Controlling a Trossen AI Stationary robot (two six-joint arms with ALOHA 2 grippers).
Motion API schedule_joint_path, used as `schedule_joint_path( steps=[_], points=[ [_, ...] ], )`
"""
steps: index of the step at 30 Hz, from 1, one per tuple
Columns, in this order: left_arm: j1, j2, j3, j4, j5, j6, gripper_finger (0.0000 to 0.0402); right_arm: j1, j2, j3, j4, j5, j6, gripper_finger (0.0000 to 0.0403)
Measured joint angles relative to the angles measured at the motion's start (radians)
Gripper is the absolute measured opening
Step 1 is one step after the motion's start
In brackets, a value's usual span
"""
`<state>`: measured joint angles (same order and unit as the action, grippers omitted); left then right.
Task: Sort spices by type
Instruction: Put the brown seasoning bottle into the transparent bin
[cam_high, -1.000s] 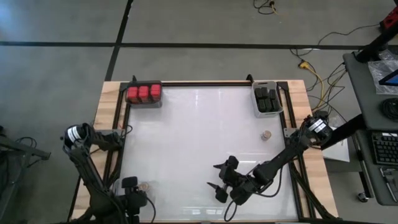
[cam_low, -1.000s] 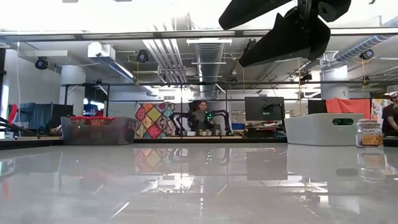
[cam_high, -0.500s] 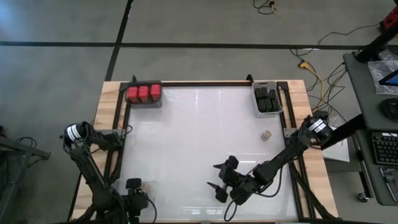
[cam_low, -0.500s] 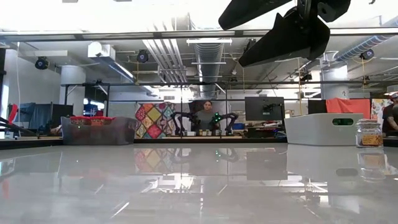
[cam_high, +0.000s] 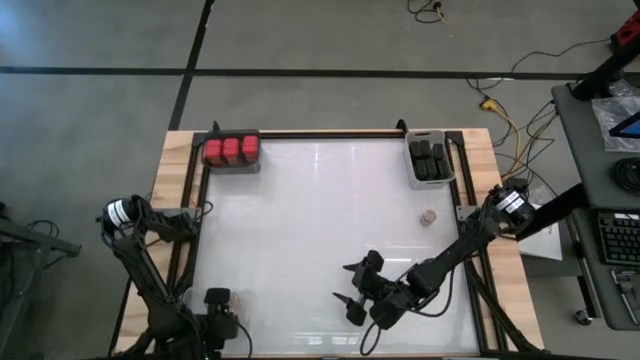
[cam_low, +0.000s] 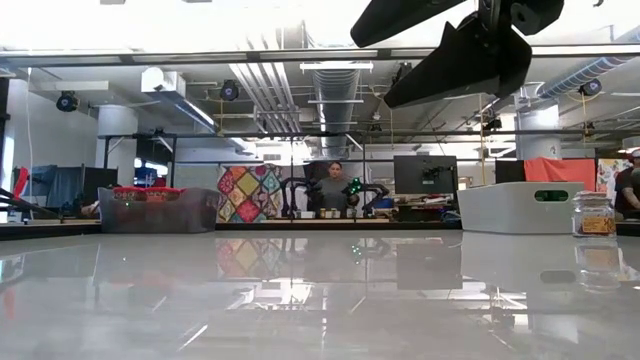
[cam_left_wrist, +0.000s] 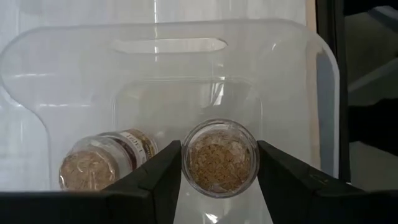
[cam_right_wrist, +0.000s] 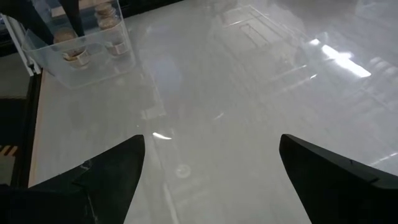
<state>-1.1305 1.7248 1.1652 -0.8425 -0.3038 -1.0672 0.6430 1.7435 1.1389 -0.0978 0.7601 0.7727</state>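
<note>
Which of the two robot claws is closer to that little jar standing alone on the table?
The right one. The right gripper hovers open over the table's near middle, a short way from the lone jar. The left gripper is at the clear bin in the near left corner.

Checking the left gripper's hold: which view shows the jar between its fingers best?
The left wrist view: the jar sits between the left gripper fingers, over the clear bin. The high view shows only the arm above it; the right wrist view, distant jars; the low view, nothing.

The left gripper (cam_left_wrist: 219, 171) points straight down at the table's near left corner, fingers opening around a round glass spice jar (cam_left_wrist: 221, 157). The right gripper (cam_high: 352, 284) hovers near the front, fingers spread wide.
</note>
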Motion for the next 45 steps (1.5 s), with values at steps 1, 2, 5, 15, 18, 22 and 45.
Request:
schedule_joint_path(
  steps=[1,2,5,15,18,22,45],
  points=[
    [0.0,0.0,0.0,0.0,0.001,0.008,0.0172,0.0,0.0,0.0,0.0,0.0,0.005,0.0364],
    [-0.001,0.0,0.0,0.0,0.002,0.019,0.0173,0.0,0.0,0.0,0.0,0.0,0.011,0.0364],
    [-0.001,-0.001,0.0,0.0,0.024,0.068,0.0173,0.0,0.0,0.0,0.0,0.0,0.014,0.0364],
    [0.0,-0.002,-0.001,-0.001,0.053,0.131,0.0174,0.0,0.0,0.0,0.001,0.0,0.02,0.0364],
    [0.0,-0.003,-0.001,-0.001,0.053,0.131,0.0175,0.0,0.0,0.0,0.001,0.0,0.019,0.0364],
    [0.0,-0.004,-0.001,0.001,0.053,0.132,0.0175,0.0,0.0,0.0,0.002,0.0,0.016,0.0364],
    [0.0,-0.01,-0.003,0.039,0.042,0.152,0.0183,0.0,0.0,0.0,0.002,-0.004,0.011,0.0364]
  ],
)
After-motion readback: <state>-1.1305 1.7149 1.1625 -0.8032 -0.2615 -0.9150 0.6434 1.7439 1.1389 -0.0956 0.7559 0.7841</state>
